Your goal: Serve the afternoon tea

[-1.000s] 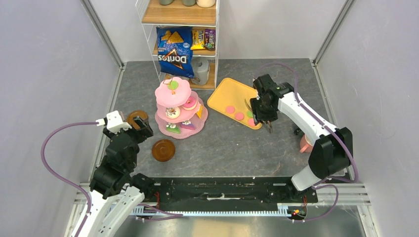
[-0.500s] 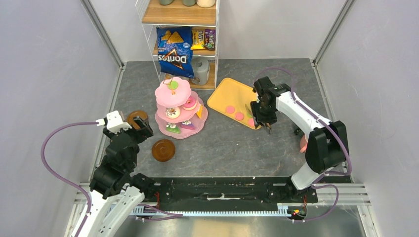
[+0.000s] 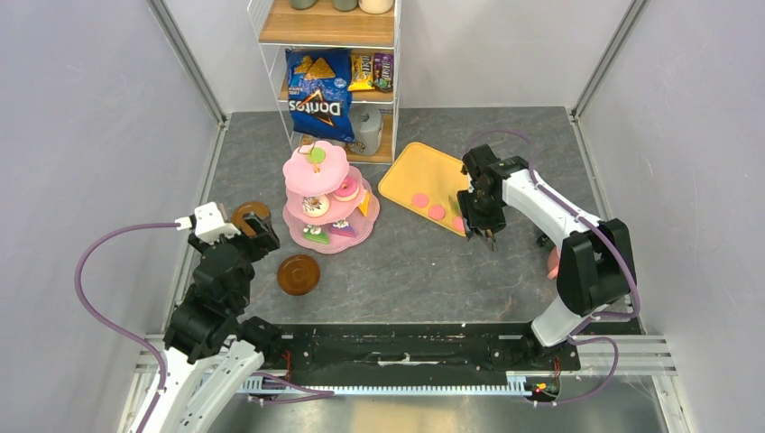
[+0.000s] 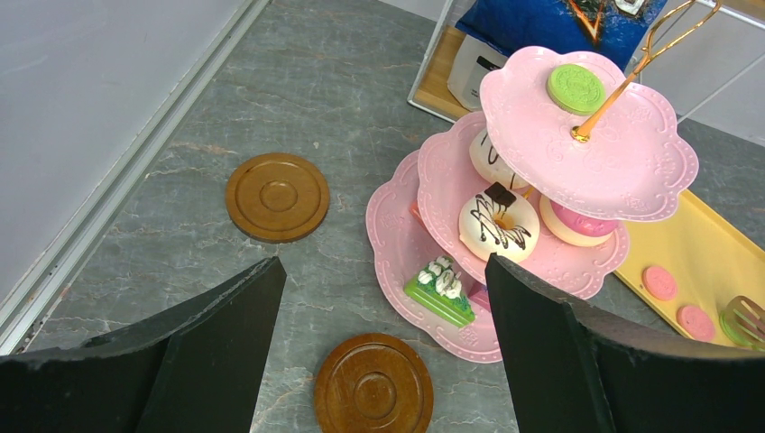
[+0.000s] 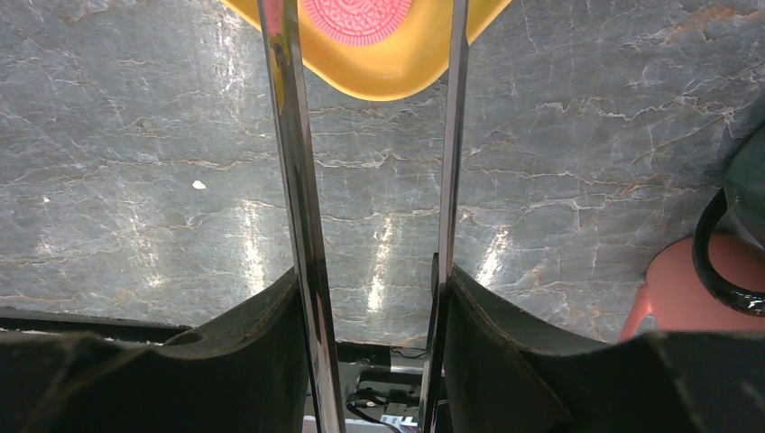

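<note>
The pink three-tier stand carries a green macaron on top, donuts in the middle and a green cake slice at the bottom. Two brown saucers lie left of it. My left gripper is open near the saucers. My right gripper is shut on the metal tongs at the near corner of the yellow tray. A pink macaron lies between the tong arms. Something green shows at the tong tips.
Two more pink macarons lie on the tray. A pink mug and a dark-green mug stand by the right arm. A wire shelf at the back holds the blue Doritos bag.
My right gripper with the tongs has shifted slightly toward the tray's near corner and turned more upright. The left arm has not moved.
</note>
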